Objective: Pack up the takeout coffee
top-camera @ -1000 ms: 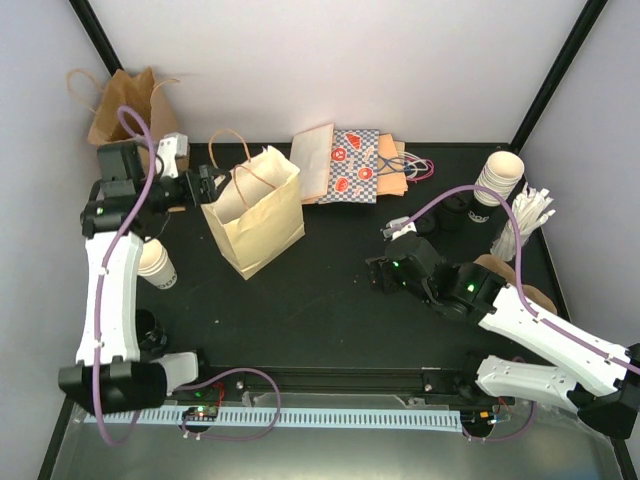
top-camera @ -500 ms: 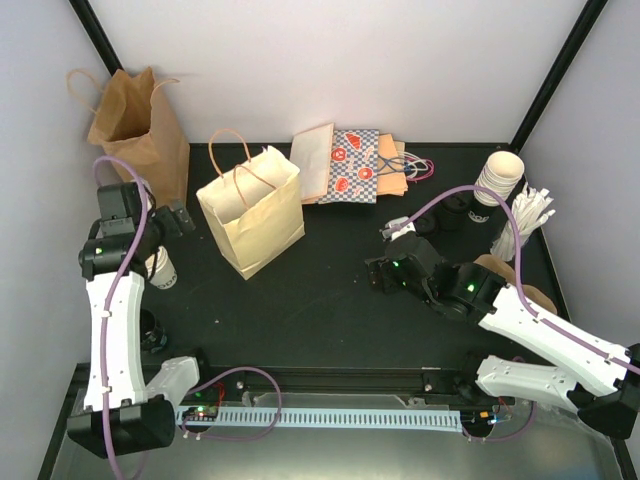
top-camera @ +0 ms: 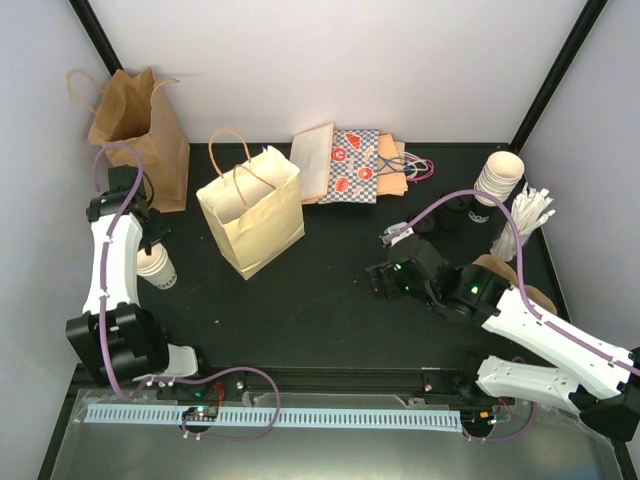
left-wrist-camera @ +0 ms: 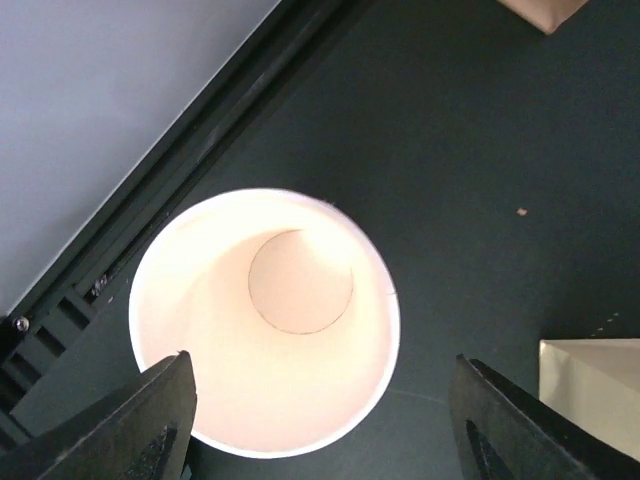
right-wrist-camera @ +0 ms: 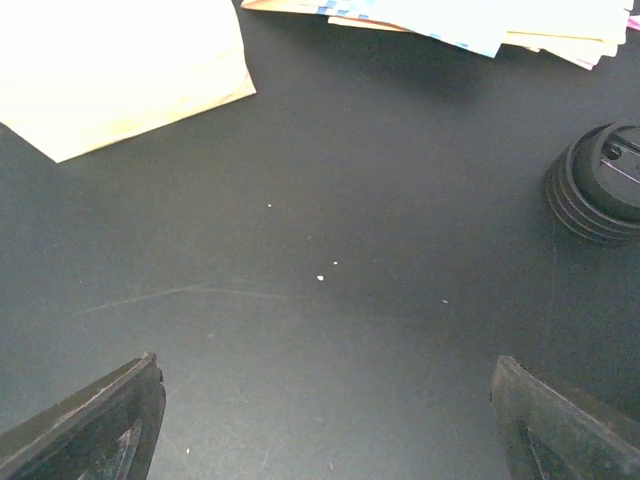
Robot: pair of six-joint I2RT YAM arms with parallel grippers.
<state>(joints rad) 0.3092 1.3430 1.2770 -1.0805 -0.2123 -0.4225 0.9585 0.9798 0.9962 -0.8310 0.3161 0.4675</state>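
Note:
A short stack of white paper cups [top-camera: 157, 268] stands upright and empty on the black table at the left edge. My left gripper [top-camera: 151, 238] hovers just above it, open. In the left wrist view the top cup's mouth [left-wrist-camera: 265, 320] lies between and ahead of the spread fingers [left-wrist-camera: 160, 420], which do not touch it. A stack of more white cups [top-camera: 500, 178] stands at the far right. The cream handled paper bag [top-camera: 255, 210] stands open in the middle left. My right gripper [top-camera: 385, 280] is open and empty over bare table, as the right wrist view [right-wrist-camera: 325, 420] shows.
A brown paper bag [top-camera: 140, 125] stands at the back left. Flat printed bags [top-camera: 350, 165] lie at the back centre. Black lids [top-camera: 460, 212] and a bundle of white sticks [top-camera: 525, 220] are at the right, the lids also in the right wrist view [right-wrist-camera: 600, 180].
My left gripper has drawn back from the cream bag's left side and swung down to the left, over the stack of cups. The right arm has barely moved.

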